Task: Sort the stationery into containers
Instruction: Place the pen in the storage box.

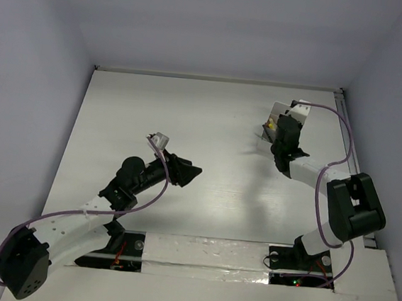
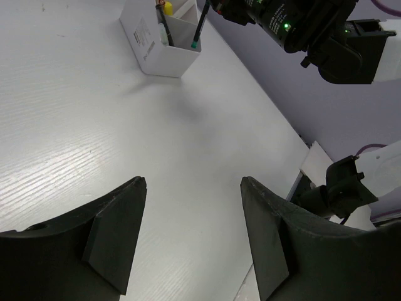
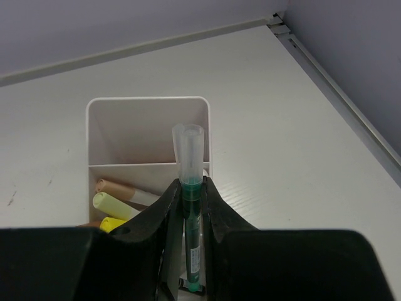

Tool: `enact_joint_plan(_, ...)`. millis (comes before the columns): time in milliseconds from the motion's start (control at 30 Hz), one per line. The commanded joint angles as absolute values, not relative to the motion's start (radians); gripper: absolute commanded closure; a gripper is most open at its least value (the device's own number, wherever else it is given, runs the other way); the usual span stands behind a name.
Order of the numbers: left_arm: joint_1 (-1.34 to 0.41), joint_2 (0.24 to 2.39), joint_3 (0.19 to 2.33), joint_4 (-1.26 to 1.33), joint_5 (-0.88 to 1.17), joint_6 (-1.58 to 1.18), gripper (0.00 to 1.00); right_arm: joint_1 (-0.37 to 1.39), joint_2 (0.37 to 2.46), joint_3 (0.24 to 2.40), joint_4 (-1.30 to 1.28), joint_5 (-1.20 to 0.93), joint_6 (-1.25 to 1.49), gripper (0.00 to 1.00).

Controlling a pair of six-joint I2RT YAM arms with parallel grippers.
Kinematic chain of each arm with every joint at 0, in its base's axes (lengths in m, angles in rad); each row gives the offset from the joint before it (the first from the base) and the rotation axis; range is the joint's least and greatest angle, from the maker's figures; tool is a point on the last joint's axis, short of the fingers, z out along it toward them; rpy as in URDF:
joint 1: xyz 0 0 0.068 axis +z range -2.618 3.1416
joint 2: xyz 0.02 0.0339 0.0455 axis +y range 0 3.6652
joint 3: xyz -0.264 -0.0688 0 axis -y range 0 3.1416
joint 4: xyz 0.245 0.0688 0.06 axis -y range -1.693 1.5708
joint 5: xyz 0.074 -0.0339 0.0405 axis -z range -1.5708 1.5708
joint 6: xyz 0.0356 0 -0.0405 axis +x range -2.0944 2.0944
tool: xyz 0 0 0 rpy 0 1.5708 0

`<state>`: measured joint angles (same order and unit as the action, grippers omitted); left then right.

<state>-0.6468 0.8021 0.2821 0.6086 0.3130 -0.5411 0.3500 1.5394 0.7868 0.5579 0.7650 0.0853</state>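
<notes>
Robot lab test cell. White wood-grain tabletop (image 1: 189,121), boxed in on three sides by plain pale-violet walls (image 1: 28,91). Two robot arms bolted at near edge: left arm (image 1: 73,216), right arm (image 1: 348,207). Purple cable (image 1: 350,143) looped loose. Metal rail (image 3: 338,81) along right side. No household furnishings.

The pen (image 3: 192,263) in the black right gripper (image 3: 191,188) is green with a clear cap. Left of it, markers (image 3: 116,204) in the white box (image 3: 147,128) show pale yellow and tan ends; the table (image 3: 263,125) is white.
</notes>
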Motion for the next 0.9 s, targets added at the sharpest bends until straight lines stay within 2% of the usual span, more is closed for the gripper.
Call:
enact_joint_plan(0, -0.65, 0.804, 0.288, 0.677, 0.313, -0.528, 0.42, 0.35, 1.554, 0.83, 0.652, 0.77, 0.066, 0.99)
enact_joint_plan(133, -0.65, 0.81, 0.29, 0.678, 0.313, -0.529, 0.42, 0.35, 1.554, 0.844, 0.649, 0.747, 0.069, 0.97)
enact_joint_plan(267, -0.65, 0.819, 0.291, 0.687, 0.311, -0.532, 0.42, 0.35, 1.543, 0.819, 0.632, 0.73, 0.1, 0.9)
enact_joint_plan(367, -0.65, 0.825, 0.291, 0.696, 0.31, -0.534, 0.42, 0.368, 1.529, 0.795, 0.638, 0.727, 0.095, 0.79)
enact_joint_plan(400, -0.65, 0.831, 0.293, 0.696, 0.31, -0.534, 0.42, 0.368, 1.528, 0.798, 0.628, 0.721, 0.097, 0.72)
enact_joint_plan(667, -0.65, 0.805, 0.298, 0.673, 0.296, -0.534, 0.42, 0.377, 1.496, 0.779, 0.562, 0.683, 0.153, 0.46)
enact_joint_plan(700, -0.65, 0.796, 0.296, 0.67, 0.293, -0.534, 0.42, 0.377, 1.483, 0.779, 0.549, 0.678, 0.17, 0.38)
enact_joint_plan(867, -0.65, 0.769, 0.305, 0.647, 0.262, -0.548, 0.42, 0.377, 1.401, 0.77, 0.473, 0.638, 0.23, 0.2)
